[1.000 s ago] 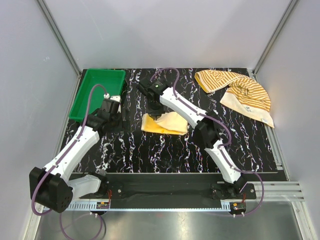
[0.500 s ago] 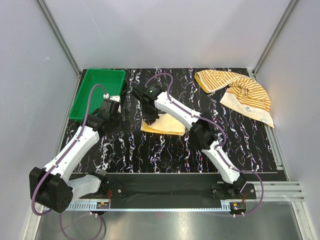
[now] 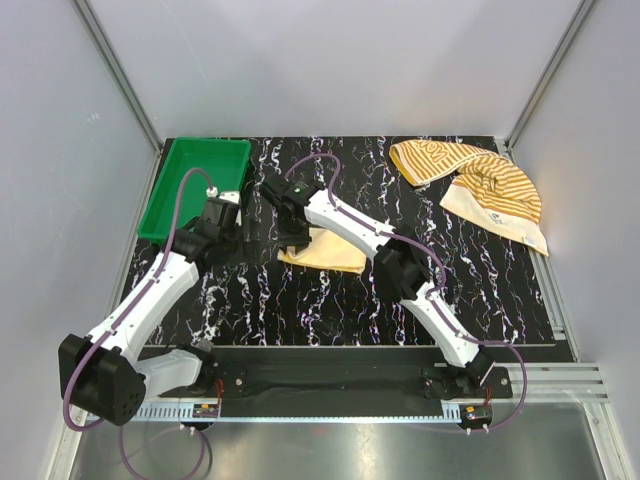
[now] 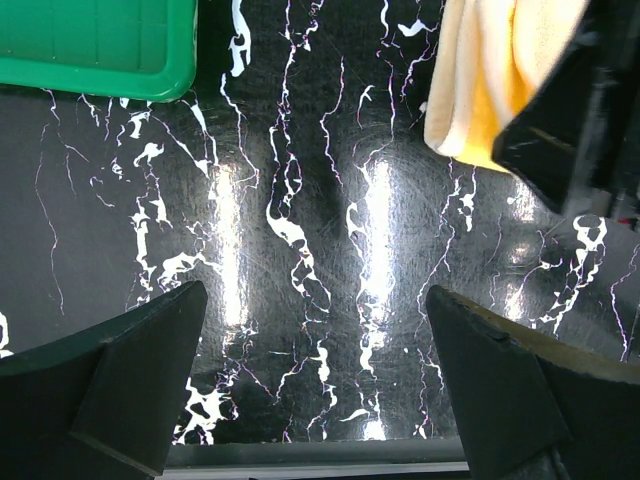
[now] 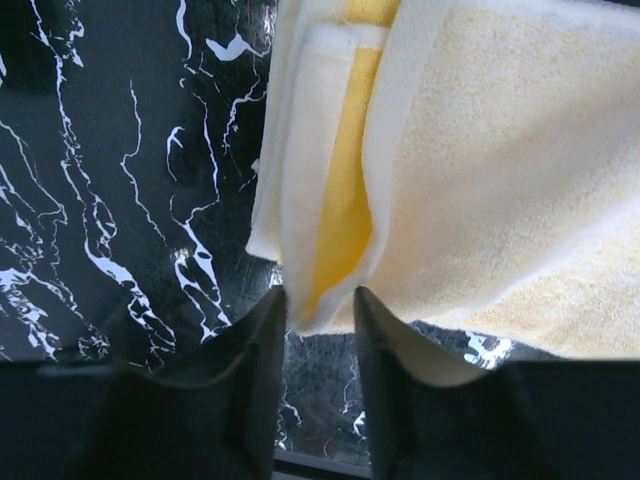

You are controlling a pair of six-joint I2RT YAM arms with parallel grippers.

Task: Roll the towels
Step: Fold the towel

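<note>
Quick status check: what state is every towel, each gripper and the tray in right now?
yellow towel: folded flat, not rolled.
striped towel: crumpled, unrolled, far right corner.
right gripper: jaws around yellow towel's folded edge; grip unclear.
left gripper: wide open, holding nothing.
green tray: upright, nothing seen inside.

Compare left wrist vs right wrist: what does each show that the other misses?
Left wrist only: the green tray corner, the left gripper wide open over the black marbled table, and a dark part of the right arm beside the pale yellow towel. Right wrist only: the right gripper with the towel's folded edge between its fingers; whether it grips is unclear. Both: the pale yellow towel and the black marbled table.
</note>
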